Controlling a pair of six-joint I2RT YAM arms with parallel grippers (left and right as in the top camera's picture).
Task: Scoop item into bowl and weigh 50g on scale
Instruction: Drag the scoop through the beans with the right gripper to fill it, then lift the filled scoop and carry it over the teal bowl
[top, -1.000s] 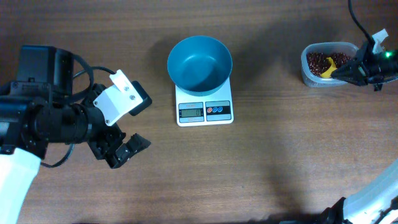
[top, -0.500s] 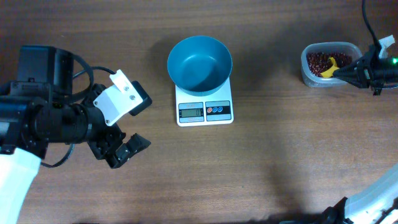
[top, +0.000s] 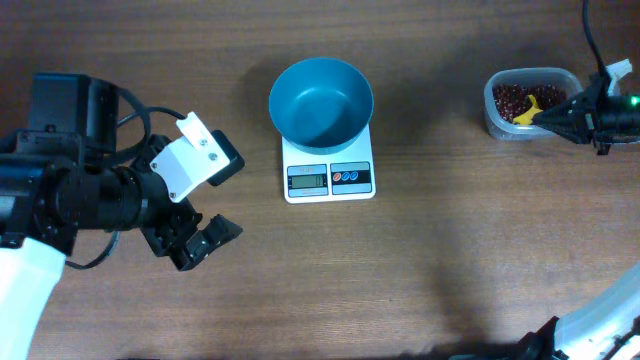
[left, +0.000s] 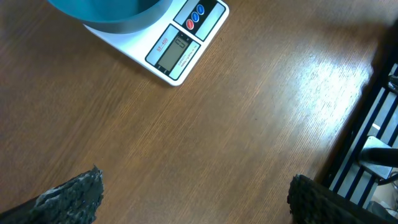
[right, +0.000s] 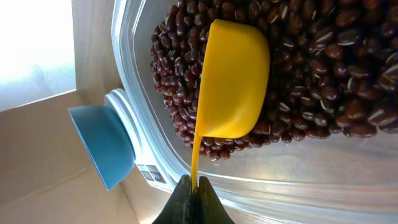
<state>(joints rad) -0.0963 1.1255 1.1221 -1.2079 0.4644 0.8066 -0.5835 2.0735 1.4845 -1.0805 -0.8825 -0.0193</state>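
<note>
Two arms work the wooden counter (top: 420, 260), one from each end. The bulky black-and-white left arm lies along the left edge. My left gripper (top: 208, 240) hangs above bare wood, well apart from everything, and the left wrist view shows its two fingers spread wide with nothing between them. The right arm reaches in from the right edge, and my right gripper (top: 548, 116) sits over the right part of the tub.

Near the middle of the counter's far half, the white scale (top: 329, 178) lies flat, with its display and its red and blue buttons on the front edge. The digits are too small for me to read. The teal bowl (top: 321, 100) stands upright on the scale's platform and covers most of it.

Well to the right is the clear tub (top: 493, 115), which holds the heap of dark red-brown beans (top: 512, 97). The yellow scoop (top: 530, 103) rests on the beans inside the tub. In the right wrist view its thin handle runs back to the right gripper, whose fingers are pinched tight on the handle's end.
</note>
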